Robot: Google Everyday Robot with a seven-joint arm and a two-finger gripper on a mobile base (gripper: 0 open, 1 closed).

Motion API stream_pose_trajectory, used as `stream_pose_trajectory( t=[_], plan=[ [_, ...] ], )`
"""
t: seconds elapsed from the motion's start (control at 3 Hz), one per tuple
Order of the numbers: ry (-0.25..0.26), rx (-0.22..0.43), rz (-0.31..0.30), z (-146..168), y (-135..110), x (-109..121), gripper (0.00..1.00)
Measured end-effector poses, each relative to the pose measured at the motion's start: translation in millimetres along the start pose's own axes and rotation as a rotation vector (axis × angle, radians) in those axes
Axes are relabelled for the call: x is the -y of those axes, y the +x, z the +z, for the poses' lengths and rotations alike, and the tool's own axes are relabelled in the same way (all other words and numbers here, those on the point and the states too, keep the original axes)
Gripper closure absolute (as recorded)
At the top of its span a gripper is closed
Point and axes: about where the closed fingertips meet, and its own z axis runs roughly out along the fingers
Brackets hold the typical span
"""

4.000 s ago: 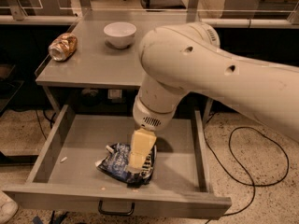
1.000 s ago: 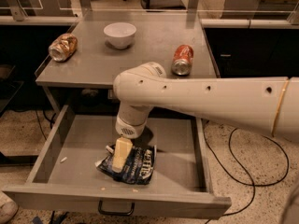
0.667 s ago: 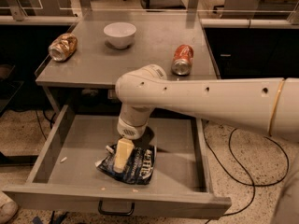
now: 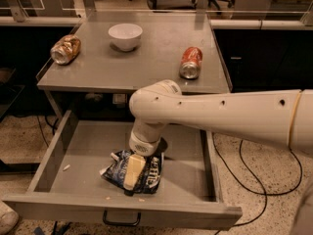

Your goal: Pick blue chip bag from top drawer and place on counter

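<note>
**Gripper down on the bag, low in the drawer**

The gripper sits low inside the top drawer, near its front wall and about midway between its side walls. It is right on top of the blue chip bag. The bag lies flat on the drawer floor, directly beneath the gripper. Its long axis runs roughly from side wall to side wall, and the gripper crosses it front to back. How wide the gripper stands, or whether it has the bag, I cannot tell. The lift looks like straight up, then back beyond the drawer's rear to the counter.
</note>
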Motion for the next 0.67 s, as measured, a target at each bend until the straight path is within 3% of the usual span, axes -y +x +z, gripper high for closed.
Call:
stream_pose_trajectory(
  t=[0.33, 0.67],
  plan=[
    [-0.022, 0.004, 0.029, 9.8, 16.4, -16.1, 0.00],
    [-0.025, 0.009, 0.022, 14.4, 15.3, -16.2, 0.00]
  ],
)
